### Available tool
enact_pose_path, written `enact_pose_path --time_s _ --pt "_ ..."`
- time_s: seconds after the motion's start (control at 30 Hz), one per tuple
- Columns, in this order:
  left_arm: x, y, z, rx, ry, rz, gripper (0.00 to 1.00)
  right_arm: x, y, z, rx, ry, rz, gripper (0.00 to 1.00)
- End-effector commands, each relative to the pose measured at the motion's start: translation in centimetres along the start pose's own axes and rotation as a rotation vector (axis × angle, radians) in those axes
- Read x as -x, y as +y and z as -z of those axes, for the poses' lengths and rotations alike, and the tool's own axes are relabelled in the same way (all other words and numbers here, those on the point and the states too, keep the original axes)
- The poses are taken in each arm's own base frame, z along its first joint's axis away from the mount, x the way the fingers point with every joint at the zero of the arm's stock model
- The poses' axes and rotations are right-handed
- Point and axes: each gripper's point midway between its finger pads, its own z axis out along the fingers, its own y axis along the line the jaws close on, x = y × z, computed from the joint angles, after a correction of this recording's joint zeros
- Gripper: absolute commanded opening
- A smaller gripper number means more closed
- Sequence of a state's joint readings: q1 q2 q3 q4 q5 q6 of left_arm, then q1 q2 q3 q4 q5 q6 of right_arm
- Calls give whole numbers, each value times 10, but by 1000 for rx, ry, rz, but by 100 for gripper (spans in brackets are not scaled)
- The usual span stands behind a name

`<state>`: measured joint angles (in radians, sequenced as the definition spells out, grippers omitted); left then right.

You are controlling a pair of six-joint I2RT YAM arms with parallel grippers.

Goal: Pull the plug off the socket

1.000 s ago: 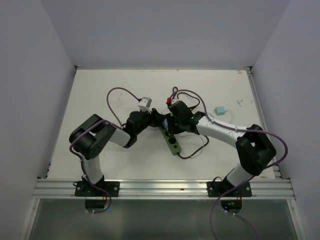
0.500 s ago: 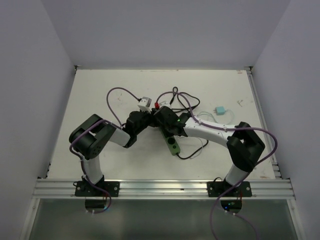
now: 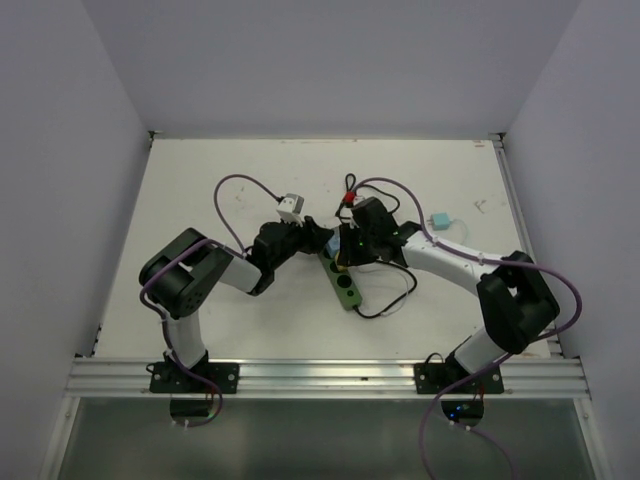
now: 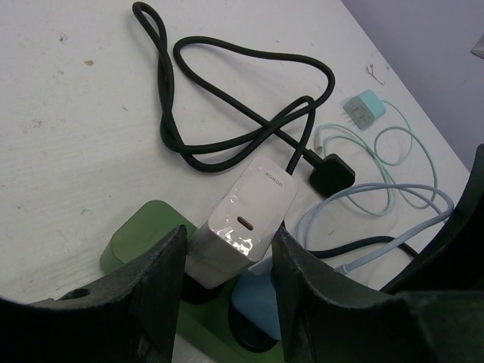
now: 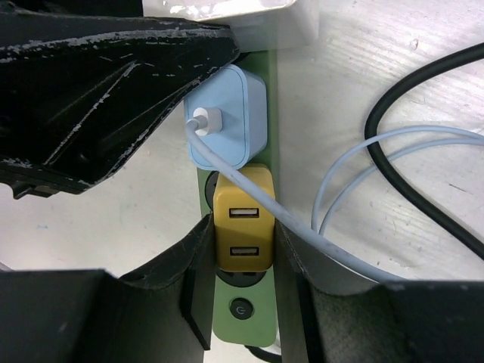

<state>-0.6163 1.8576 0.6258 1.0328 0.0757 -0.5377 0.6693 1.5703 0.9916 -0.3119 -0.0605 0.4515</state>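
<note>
Mid-table, the socket [image 3: 347,291] lies between both wrists. My right gripper [image 5: 243,236] is clamped on the yellow plug [image 5: 243,208], pads against both its sides. The left gripper [image 4: 229,242] straddles the white charger [image 4: 253,200] (gripping or merely bracketing, I cannot tell). I judge the grasp made and the pull under way, rocking the plug from side to side: next comes a tilt back to the left. Half a second ago the right gripper sat further left; the socket hasn't shifted.
</note>
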Motion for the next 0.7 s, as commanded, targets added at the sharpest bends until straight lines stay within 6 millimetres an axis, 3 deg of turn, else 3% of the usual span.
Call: enact_pose_path --time_s 0.0,0.1,0.23,0.27,0.3,0.47,0.67 --pt "-100 56 37 202 337 17 41 24 39 21 171 -54 -43 0" --pt "-101 57 38 204 339 17 41 26 33 19 54 -77 50 0" --pt "-101 57 36 202 340 17 41 12 29 16 -152 -32 209 0" --pt "-102 57 37 203 343 16 41 13 36 17 -172 -39 238 0" --pt "-102 56 37 201 342 15 41 13 28 13 -233 -41 253 0" --pt "-102 56 37 201 344 15 41 5 32 14 -224 -35 255 0" --pt "-102 56 36 202 344 15 41 22 40 55 -166 -105 233 0"
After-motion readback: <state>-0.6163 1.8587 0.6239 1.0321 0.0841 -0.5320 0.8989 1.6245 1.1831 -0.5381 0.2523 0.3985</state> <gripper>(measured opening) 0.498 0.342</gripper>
